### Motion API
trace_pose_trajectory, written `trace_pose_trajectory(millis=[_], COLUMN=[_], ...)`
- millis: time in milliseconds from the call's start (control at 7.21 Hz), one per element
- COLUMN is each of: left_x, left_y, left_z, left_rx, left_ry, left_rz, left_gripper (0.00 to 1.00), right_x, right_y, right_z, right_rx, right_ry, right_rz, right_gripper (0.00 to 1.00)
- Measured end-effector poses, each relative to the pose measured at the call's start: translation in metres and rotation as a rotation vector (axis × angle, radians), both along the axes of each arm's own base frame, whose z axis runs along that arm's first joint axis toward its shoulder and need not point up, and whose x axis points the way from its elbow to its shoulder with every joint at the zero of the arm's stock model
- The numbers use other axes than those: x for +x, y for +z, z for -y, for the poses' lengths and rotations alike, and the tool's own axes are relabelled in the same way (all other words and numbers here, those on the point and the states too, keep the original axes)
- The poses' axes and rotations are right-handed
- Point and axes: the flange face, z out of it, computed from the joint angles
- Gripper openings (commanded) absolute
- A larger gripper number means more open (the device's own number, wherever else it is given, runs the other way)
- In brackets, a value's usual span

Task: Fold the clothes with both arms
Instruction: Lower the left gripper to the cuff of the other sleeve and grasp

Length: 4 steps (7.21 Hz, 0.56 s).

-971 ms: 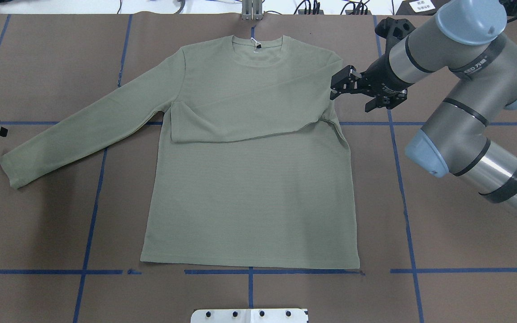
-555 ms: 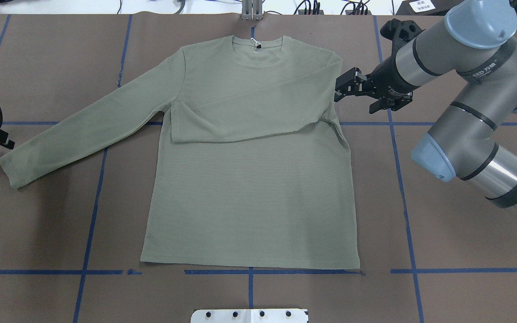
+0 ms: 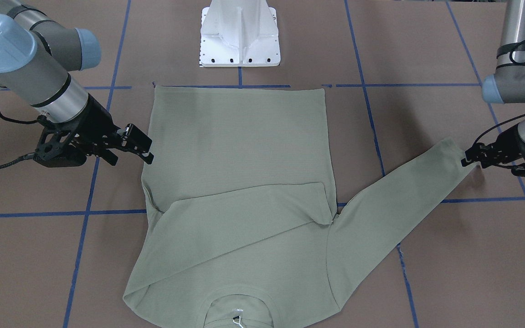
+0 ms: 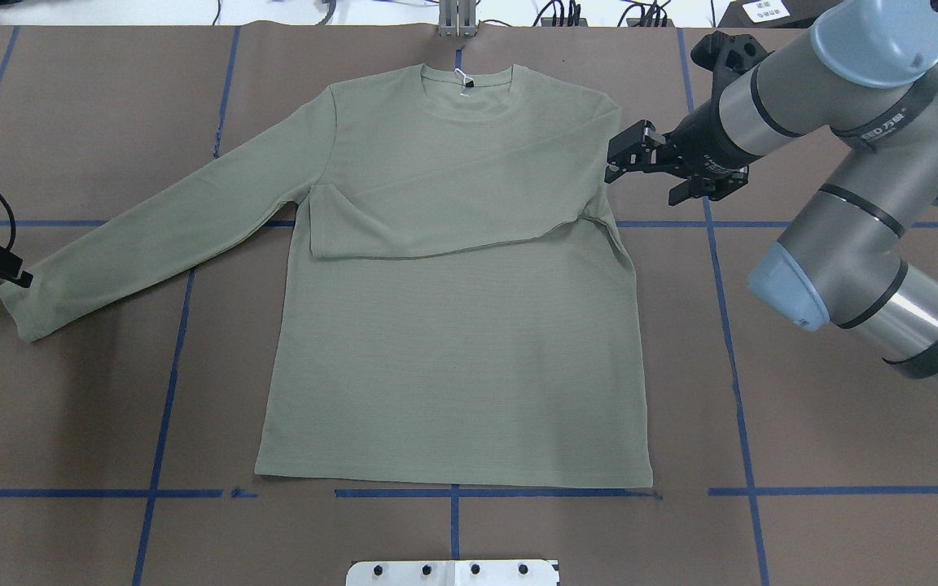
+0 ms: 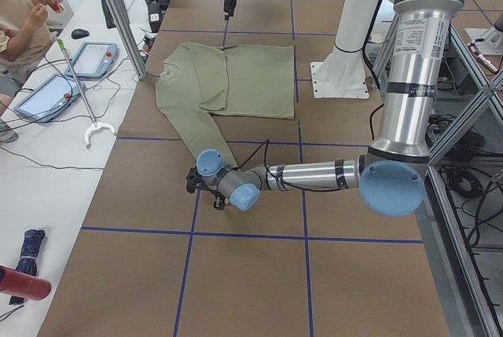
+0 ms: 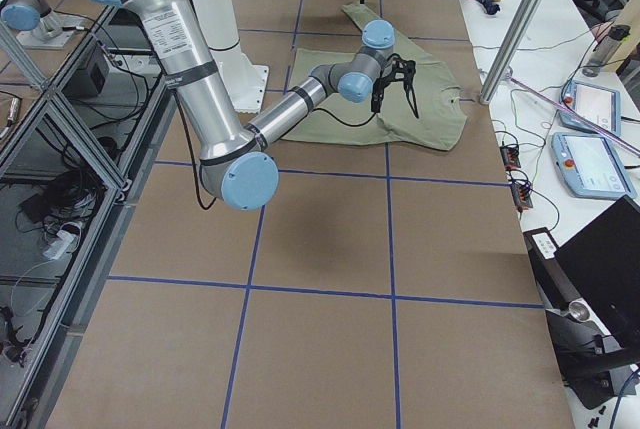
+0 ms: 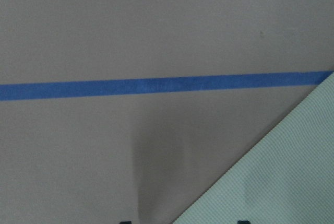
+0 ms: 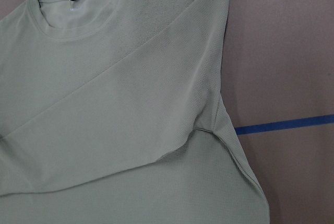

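At the shirt's (image 4: 453, 366) edges, left hand (image 4: 19, 280) meets cuff (image 4: 19, 313); right hand (image 4: 612, 165) flanks shoulder (image 4: 593, 110).

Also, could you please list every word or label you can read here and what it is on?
"ED", then blurred characters: on the right arm, partly readable.
Print inside the shirt collar: too small to read.
White sticker on the left arm: too small to read.

Robotics lab. Brown paper-covered table (image 4: 70, 407) gridded with blue tape lines (image 4: 166, 391). Silver aluminium frame post (image 5: 118, 15) and grey-blue teach pendants (image 5: 96, 58) on white side bench (image 5: 47, 172), far left.
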Motion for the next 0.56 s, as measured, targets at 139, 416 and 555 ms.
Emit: trace_pose_trajectory(millis=[139, 416, 555], left_x=[0.0025, 0.0031, 0.0034], left_y=[0.0020, 0.0023, 0.0009], left_z=[-0.0031, -0.0052, -0.0052], left_rx=[-0.003, -0.003, -0.001], left_ry=[0.007, 0.010, 0.011], left_rz=[0.002, 0.001, 0.000], left_gripper=[0.62, 0.00, 0.00], right_x=[0.0000, 0.0000, -0.0001], right_y=[-0.0003, -0.0014, -0.0020], right_z=[-0.0003, -0.0004, -0.0006], right_rx=[0.000, 0.002, 0.003], right_ry=[0.001, 0.004, 0.005], right_rz=[0.000, 0.000, 0.001], right_gripper=[1.00, 1.00, 1.00])
